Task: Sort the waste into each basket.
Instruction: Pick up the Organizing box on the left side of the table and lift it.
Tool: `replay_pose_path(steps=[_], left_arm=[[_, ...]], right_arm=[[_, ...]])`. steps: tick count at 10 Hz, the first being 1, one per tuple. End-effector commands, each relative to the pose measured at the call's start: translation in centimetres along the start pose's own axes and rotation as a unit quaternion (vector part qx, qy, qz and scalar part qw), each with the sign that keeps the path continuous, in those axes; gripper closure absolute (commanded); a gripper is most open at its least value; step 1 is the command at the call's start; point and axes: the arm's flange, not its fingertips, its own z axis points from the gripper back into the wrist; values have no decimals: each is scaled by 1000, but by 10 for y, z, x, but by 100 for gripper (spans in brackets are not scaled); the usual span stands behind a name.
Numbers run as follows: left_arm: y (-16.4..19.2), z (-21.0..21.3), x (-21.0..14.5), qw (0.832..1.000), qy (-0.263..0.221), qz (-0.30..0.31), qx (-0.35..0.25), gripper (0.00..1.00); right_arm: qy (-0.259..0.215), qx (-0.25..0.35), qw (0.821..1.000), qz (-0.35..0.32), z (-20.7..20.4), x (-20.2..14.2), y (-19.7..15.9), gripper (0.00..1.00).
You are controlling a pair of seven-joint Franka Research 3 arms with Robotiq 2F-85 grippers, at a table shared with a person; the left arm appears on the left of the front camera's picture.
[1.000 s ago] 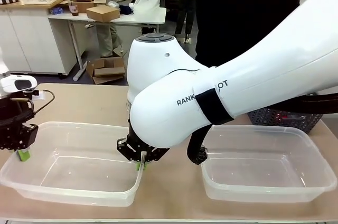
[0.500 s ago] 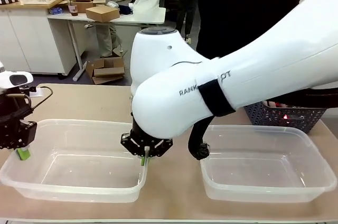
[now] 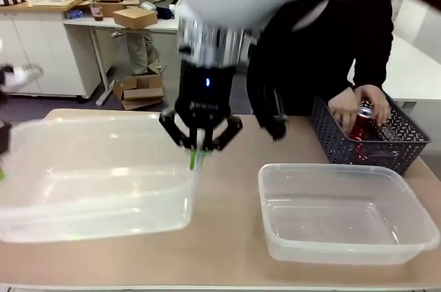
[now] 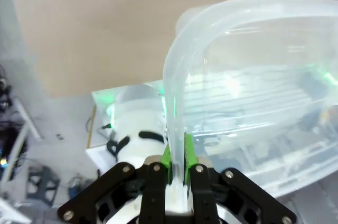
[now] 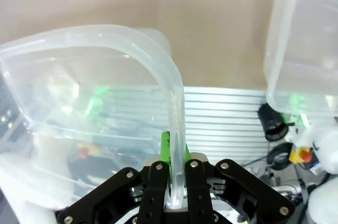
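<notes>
Right pincer (image 3: 197, 154) — clamped on left tub (image 3: 103, 217) near rim | left pincer (image 4: 177, 158) — clamped on its far rim

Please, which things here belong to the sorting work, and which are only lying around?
For the job: left clear tub, clamped by left gripper and right gripper; right clear tub; red can at the dark basket.
Lying about, far behind: cardboard box; open carton.

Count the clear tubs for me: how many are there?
2. The left tub has its rim pinched by the left claw and the right claw. The right tub sits on the table, in front of the dark basket. None seems hidden.
</notes>
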Motion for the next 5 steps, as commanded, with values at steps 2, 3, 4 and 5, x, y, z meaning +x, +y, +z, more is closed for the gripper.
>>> replay_pose_path(steps=[2, 3, 4, 5], left_arm=[[0, 0, 0, 1000, 0, 0, 0, 96], [0, 0, 0, 1000, 0, 0, 0, 96], [0, 0, 0, 1000, 0, 0, 0, 96], [0, 0, 0, 1000, 0, 0, 0, 96]], right_arm=[[0, 0, 1000, 0, 0, 0, 0, 100], [0, 0, 1000, 0, 0, 0, 0, 100], [0, 0, 1000, 0, 0, 0, 0, 100], [0, 0, 1000, 0, 0, 0, 0, 100]])
